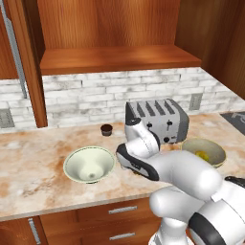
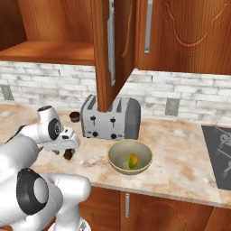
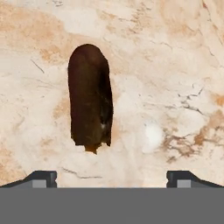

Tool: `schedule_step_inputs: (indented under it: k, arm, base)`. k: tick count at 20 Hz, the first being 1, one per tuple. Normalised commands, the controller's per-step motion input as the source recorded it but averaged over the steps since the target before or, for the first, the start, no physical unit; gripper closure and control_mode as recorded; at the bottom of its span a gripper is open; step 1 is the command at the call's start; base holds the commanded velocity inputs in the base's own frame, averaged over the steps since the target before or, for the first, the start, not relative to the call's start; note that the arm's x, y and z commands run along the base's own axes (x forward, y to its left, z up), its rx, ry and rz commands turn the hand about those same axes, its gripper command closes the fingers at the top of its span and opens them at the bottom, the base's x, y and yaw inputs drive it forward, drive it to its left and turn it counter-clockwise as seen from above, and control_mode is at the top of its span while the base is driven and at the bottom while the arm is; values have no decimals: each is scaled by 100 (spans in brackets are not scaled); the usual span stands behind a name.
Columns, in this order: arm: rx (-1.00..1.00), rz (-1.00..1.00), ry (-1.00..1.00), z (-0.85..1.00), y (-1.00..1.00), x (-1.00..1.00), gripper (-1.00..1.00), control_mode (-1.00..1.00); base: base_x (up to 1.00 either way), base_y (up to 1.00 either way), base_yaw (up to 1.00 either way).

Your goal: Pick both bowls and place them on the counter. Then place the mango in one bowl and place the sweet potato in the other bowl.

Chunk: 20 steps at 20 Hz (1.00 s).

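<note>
Gripper (image 3: 112, 177) points down at the counter (image 3: 175, 65) with fingers spread wide, holding nothing. The sweet potato (image 3: 89, 98) lies flat on the marble directly beneath it, between the fingertips' line and slightly toward one side. The white bowl (image 1: 89, 164) sits to the gripper's left, empty. To its right, the grey-olive bowl (image 2: 130, 156) holds the mango (image 2: 132, 160), in front of the toaster (image 2: 110, 118).

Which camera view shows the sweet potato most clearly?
The hand view: the sweet potato lies whole on the counter, seen from above. The right base view shows only a dark bit under the hand; the arm hides it in the left base view.
</note>
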Motion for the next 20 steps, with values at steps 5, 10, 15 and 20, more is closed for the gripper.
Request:
schedule_step_inputs:
  k: [5,10,15,20]
  arm:
    - [0,10,0,-16,18,39,-100,-100]
    - [0,8,0,-20,11,29,-100,-100]
    - [5,3,0,-8,0,17,-100,-100]
    - [6,0,0,-11,-7,0,-100,-100]
  base:
    - [0,0,0]
    - [0,0,0]
    - [0,0,0]
    - [0,0,0]
